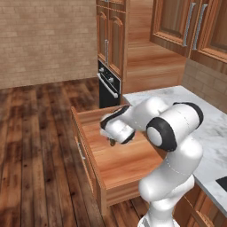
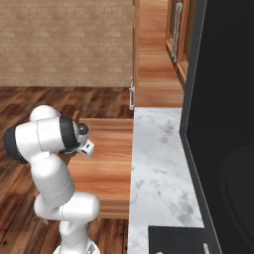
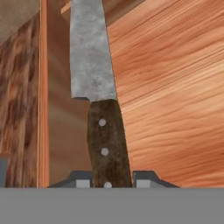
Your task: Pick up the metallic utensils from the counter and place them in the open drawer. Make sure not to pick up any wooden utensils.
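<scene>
Here is the kitchen knife, mottled silver blade above a dark brown riveted handle, standing lengthwise up the middle of the hand view. The handle's lower end sits right between the two small dark finger tips, and the two-finger gripper is closed narrowly on that handle, one tip pressed to each side. The blade points away from the hand, over the light-brown wooden floor of the wide open drawer. To one side in the hand view runs the drawer's thin side wall, with dark plank flooring beyond it.

Pull back to the left base view: the gripper hangs low inside the drawer's far-left part, the white arm bent over it from the lower right. The drawer is pulled well out from under the white-grey marble counter, its reddish-brown front carrying a slim silver bar handle. Whether the knife's tip touches the drawer floor I cannot tell.

From the right base view, the gripper is over the same drawer, well away from the marble slab's edge. Behind the counter's far end stands a black built-in oven under tall wooden cabinet doors, and a tan brick wall closes the room.
</scene>
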Robot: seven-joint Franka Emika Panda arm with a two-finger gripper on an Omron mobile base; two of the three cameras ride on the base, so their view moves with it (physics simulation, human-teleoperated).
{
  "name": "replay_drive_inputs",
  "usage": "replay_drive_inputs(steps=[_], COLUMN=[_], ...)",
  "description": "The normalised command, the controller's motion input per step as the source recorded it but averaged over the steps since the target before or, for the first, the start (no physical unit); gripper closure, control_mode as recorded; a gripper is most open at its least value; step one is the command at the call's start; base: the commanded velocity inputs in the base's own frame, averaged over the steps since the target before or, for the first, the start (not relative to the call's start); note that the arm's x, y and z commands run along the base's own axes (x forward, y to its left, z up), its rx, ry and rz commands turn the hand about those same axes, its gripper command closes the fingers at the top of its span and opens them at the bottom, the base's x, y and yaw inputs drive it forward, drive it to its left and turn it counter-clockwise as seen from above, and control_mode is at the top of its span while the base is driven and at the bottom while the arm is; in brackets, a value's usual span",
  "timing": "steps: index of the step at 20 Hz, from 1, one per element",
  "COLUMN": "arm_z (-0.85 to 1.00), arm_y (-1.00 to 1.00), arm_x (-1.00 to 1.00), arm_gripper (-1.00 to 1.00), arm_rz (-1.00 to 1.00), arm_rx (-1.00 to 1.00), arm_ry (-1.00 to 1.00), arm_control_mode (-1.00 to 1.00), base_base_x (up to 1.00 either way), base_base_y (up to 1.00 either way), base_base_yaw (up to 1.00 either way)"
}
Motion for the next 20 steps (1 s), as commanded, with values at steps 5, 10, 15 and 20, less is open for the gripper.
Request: replay_drive_inputs(steps=[5,10,15,20], arm_z=[0.09,0.0,-0.01,-0.32], arm_y=[-0.05,-0.28,-0.49,-0.55], arm_x=[0.02,0.16,0.08,0.1], arm_gripper=[1.0,1.0,1.0,1.0], arm_rz=[0.02,0.08,0.09,0.1], arm_rx=[-0.31,-0.21,-0.01,0.0], arm_ry=[0.17,0.07,0.0,0.01], arm_control_mode=[-1.0,-1.0,-1.0,-1.0], base_base_x=[0.0,0.0,0.0,0.0], base_base_y=[0.0,0.0,0.0,0.0], base_base_yaw=[0.0,0.0,0.0,0.0])
